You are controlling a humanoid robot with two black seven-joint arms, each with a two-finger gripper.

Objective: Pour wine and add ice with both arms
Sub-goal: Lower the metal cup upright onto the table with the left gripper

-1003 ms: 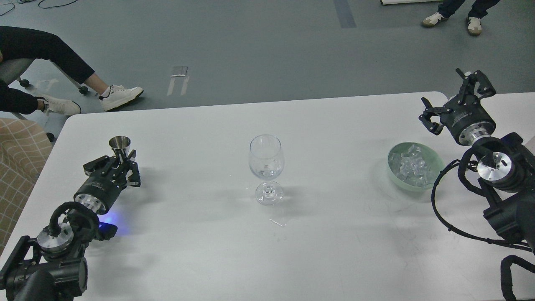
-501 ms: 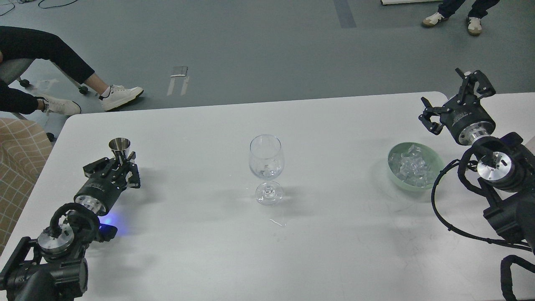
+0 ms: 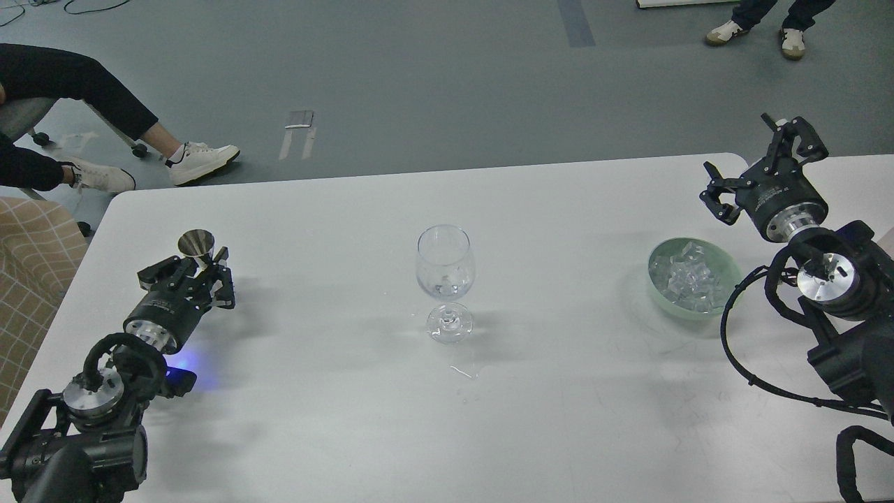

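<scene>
white table (image 3: 559, 230) on grey floor (image 3: 433, 77).

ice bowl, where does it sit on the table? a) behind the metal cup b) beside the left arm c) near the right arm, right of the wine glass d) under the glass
c: the green bowl of ice sits right of the wine glass, close below the right gripper.

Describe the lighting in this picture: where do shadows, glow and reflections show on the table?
Head view: soft, even light; the wine glass casts a faint blurred shadow on the white table; a blue glow spills beside the left arm; the ice glints in the green bowl; small wet specks shine near the glass's foot.
</scene>
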